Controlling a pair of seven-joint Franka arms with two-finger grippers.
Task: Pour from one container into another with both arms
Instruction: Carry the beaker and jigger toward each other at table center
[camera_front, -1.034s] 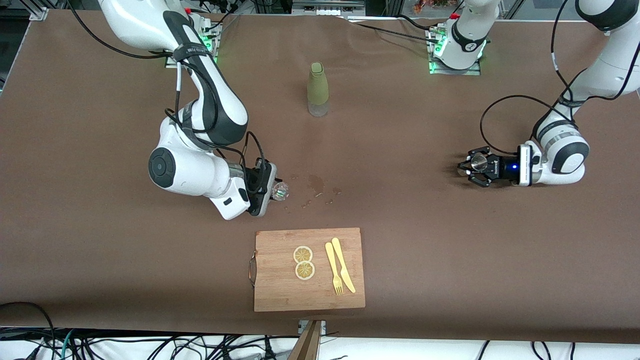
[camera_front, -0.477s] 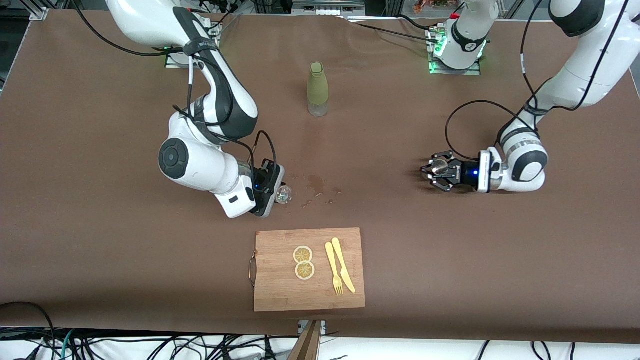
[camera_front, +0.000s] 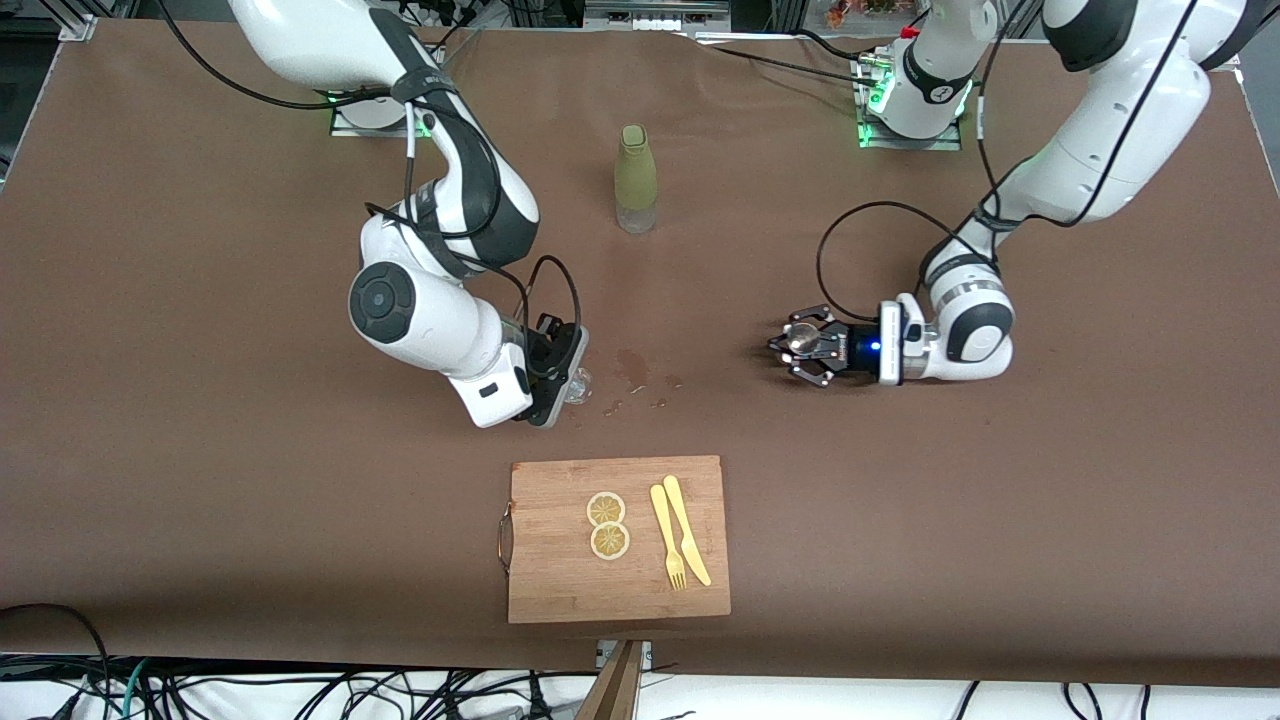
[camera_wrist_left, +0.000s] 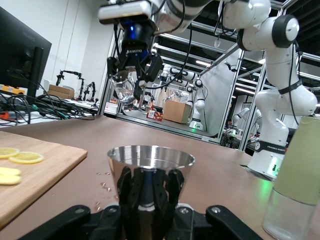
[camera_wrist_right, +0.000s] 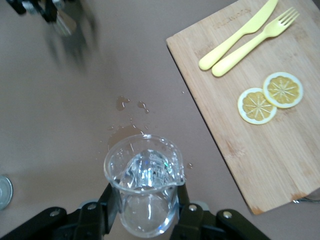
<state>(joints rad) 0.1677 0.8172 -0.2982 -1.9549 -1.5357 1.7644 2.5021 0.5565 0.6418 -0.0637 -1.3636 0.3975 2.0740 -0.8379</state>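
Observation:
My left gripper (camera_front: 802, 345) is shut on the waist of the small steel jigger (camera_front: 800, 338), which it holds upright low over the table's middle; in the left wrist view the jigger (camera_wrist_left: 150, 162) sits between the gripper's (camera_wrist_left: 150, 197) black fingers. My right gripper (camera_front: 568, 385) is shut on the tiny clear glass cup (camera_front: 577, 383), up in the air over the cloth beside some wet spots (camera_front: 635, 372). The right wrist view looks into the cup (camera_wrist_right: 144, 172) from above the right gripper (camera_wrist_right: 145, 212). From the left wrist the cup (camera_wrist_left: 124, 86) hangs above and ahead of the jigger.
A tall olive-green bottle (camera_front: 636, 180) stands between the two bases. A wooden cutting board (camera_front: 560, 570) with two lemon slices (camera_front: 607, 525), a yellow fork and knife (camera_front: 680, 545) lies nearer the front camera than the wet spots.
The left arm has carried the jigger toward the table's middle, closer to the cup. The right arm has shifted slightly toward the middle with the cup.

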